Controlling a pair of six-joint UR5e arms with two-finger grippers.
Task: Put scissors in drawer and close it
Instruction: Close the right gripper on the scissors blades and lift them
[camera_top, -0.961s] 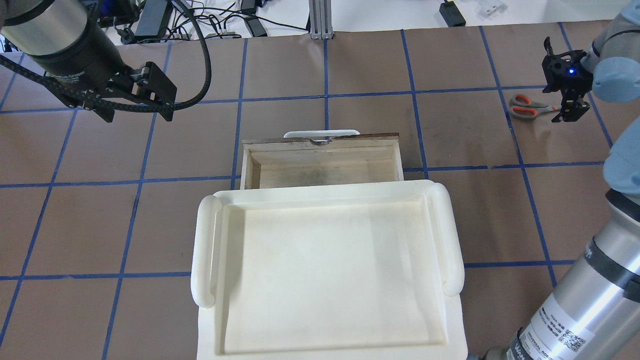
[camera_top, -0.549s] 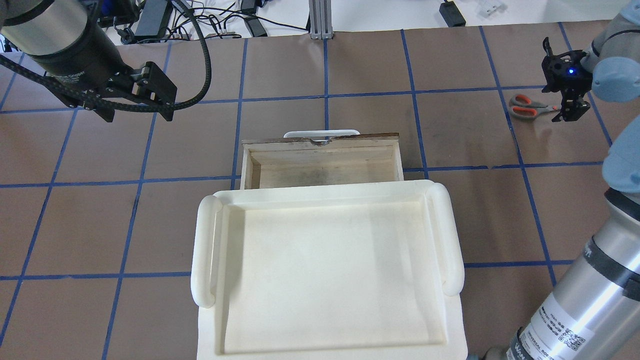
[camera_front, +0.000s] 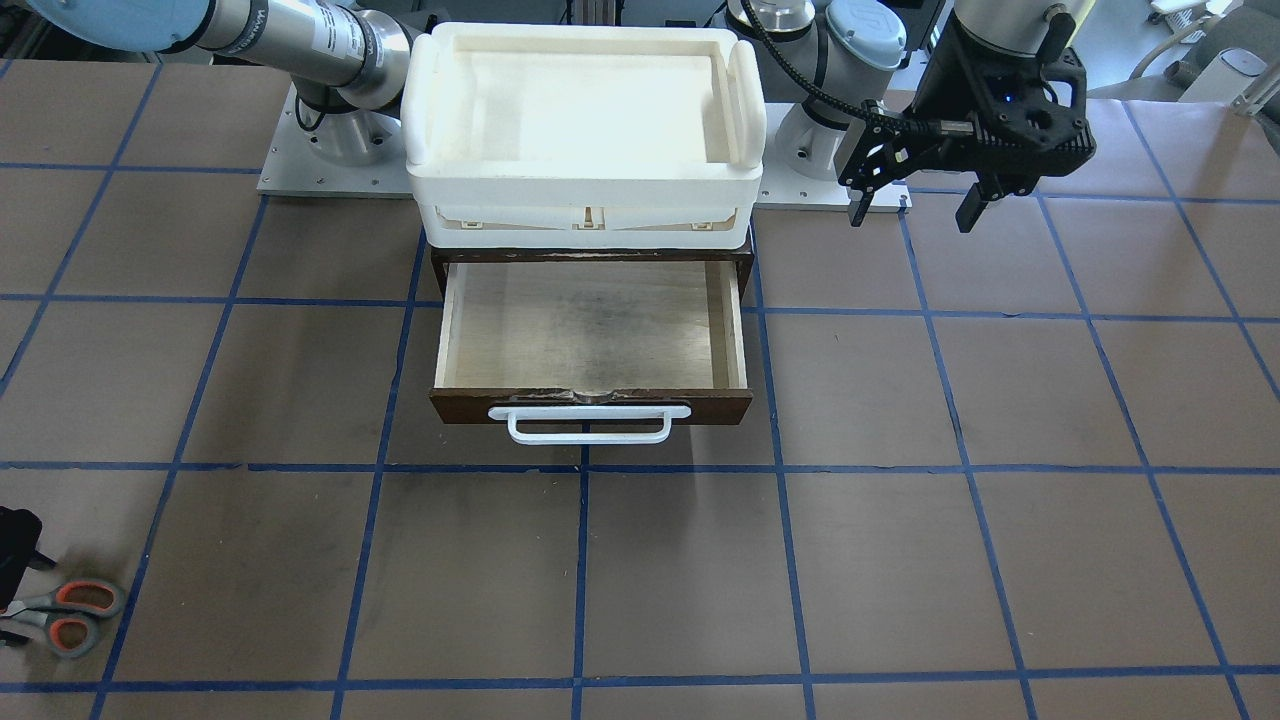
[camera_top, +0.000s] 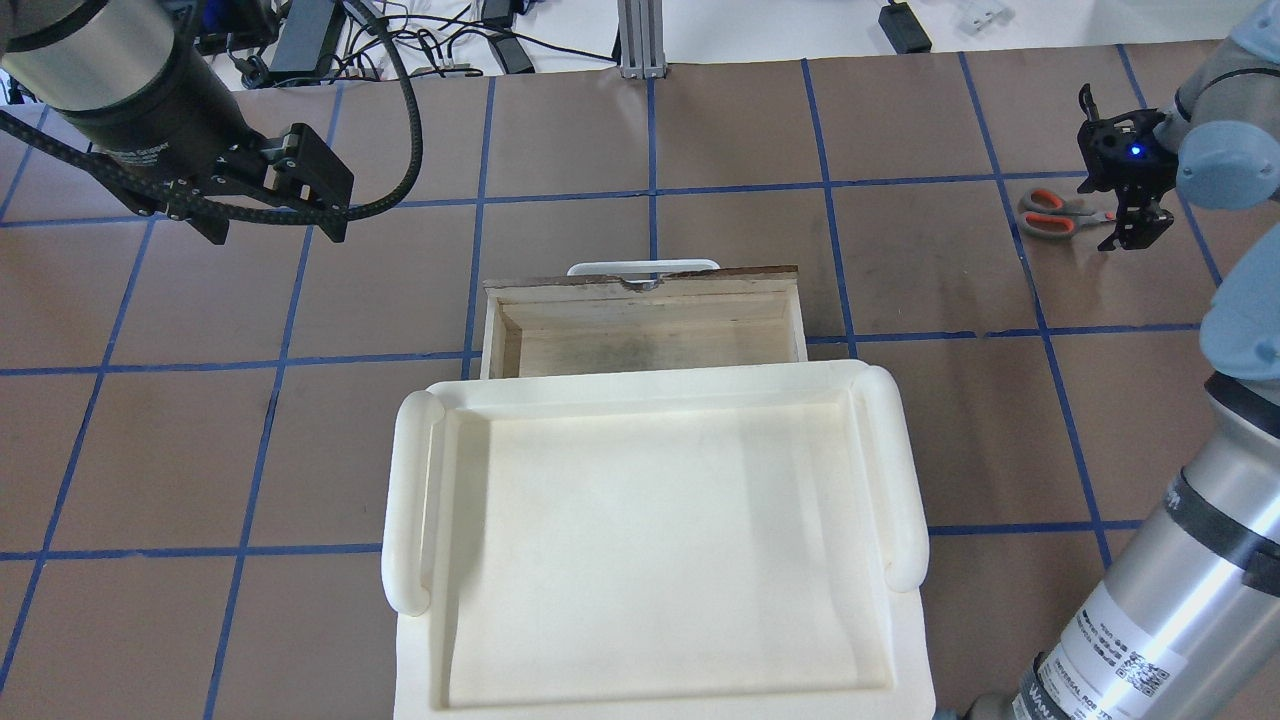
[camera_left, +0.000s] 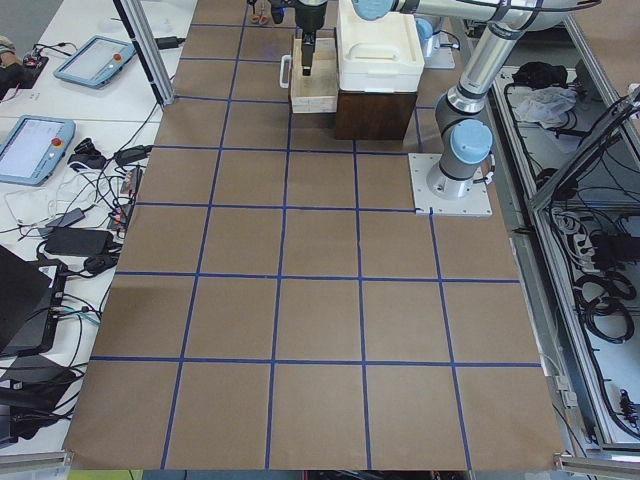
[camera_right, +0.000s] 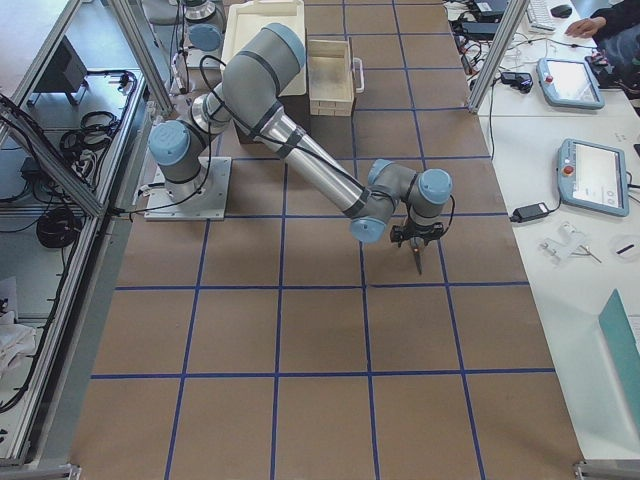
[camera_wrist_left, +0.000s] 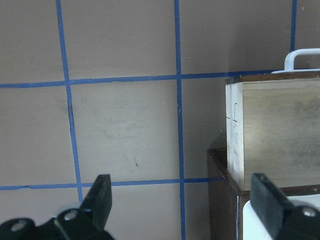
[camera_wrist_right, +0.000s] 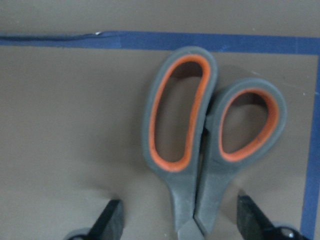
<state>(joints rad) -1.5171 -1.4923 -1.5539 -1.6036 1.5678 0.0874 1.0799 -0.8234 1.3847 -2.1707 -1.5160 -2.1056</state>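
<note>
The scissors (camera_top: 1050, 213), grey handles lined orange-red, lie flat on the table at the far right; they also show in the front-facing view (camera_front: 66, 615). My right gripper (camera_top: 1125, 220) is low over them. In the right wrist view it (camera_wrist_right: 180, 220) is open, a finger on each side of the scissors (camera_wrist_right: 200, 135) just below the loops. The drawer (camera_top: 640, 340) is pulled open and empty, with its white bar handle (camera_front: 590, 425) on the front. My left gripper (camera_front: 915, 205) is open and empty, in the air to the left of the drawer (camera_wrist_left: 270, 130).
A white plastic tray (camera_top: 410, 500) sits on top of the dark brown cabinet (camera_front: 745, 265) that holds the drawer. Blue tape lines grid the brown table. Cables and power bricks (camera_top: 300, 40) lie past the table's far edge.
My right gripper has sunk lower over the scissors and shifted slightly toward their handles. The left arm, the drawer and the scissors have not moved.
</note>
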